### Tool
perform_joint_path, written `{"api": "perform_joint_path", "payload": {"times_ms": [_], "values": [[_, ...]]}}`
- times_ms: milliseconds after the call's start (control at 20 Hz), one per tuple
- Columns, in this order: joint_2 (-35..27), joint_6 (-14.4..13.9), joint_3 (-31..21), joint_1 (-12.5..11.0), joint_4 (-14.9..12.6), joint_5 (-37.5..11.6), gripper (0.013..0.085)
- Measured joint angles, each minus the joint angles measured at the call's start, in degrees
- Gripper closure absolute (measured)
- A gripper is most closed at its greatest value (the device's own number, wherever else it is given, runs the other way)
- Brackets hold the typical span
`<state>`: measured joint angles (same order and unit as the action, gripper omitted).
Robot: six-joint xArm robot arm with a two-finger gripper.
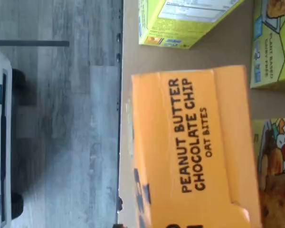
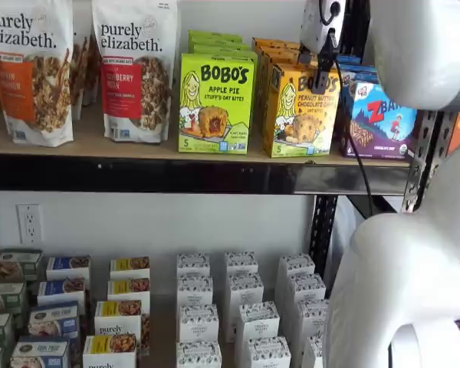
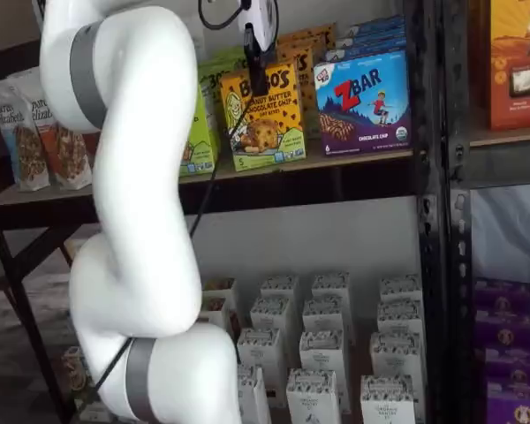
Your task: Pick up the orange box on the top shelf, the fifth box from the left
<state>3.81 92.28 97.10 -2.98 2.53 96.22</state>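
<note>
None of the lifting is done: the spread gripper point(image 2: 323, 65) hangs before the orange box point(image 2: 300, 112), which stands at the shelf's point(image 2: 138, 146) front edge, ungrasped.

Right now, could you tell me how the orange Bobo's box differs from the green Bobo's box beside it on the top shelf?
The orange box is yellow-orange and reads Peanut Butter Chocolate Chip; the green box is lime and reads Apple Pie. The tool hangs in front of the orange box, while nothing covers the green box. Both stand upright at the top shelf's front edge and show the same cartoon girl.
</note>
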Motion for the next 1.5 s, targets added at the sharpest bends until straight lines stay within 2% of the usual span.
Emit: {"api": "perform_joint_path", "payload": {"times_ms": [250, 800, 850, 900, 1000, 1050, 1150, 1200, 1250, 1400, 1450, 1500], "values": [[-0.99, -0.21, 1.16, 0.3, -0.63, 1.74, 0.013], [-1.54, -0.22, 1.17, 0.33, -0.85, 2.15, 0.013], [-1.74, -0.19, 1.43, 0.28, -0.77, 2.46, 0.017], [-1.93, -0.18, 1.69, 0.26, -0.74, 2.78, 0.017], [-2.18, -0.12, 2.02, 0.18, -0.66, 3.19, 0.025], [-2.22, -0.09, 2.07, 0.15, -0.61, 3.24, 0.025], [-2.3, -0.04, 2.16, 0.08, -0.55, 3.29, 0.033], [-2.34, -0.03, 2.2, 0.08, -0.54, 3.31, 0.033], [-2.39, -0.02, 2.26, 0.07, -0.54, 3.34, 0.037], [-2.5, -0.01, 2.36, 0.06, -0.61, 3.37, 0.041], [-2.52, -0.01, 2.37, 0.07, -0.68, 3.36, 0.045], [-2.53, 0.0, 2.37, 0.07, -0.72, 3.33, 0.045]]}}
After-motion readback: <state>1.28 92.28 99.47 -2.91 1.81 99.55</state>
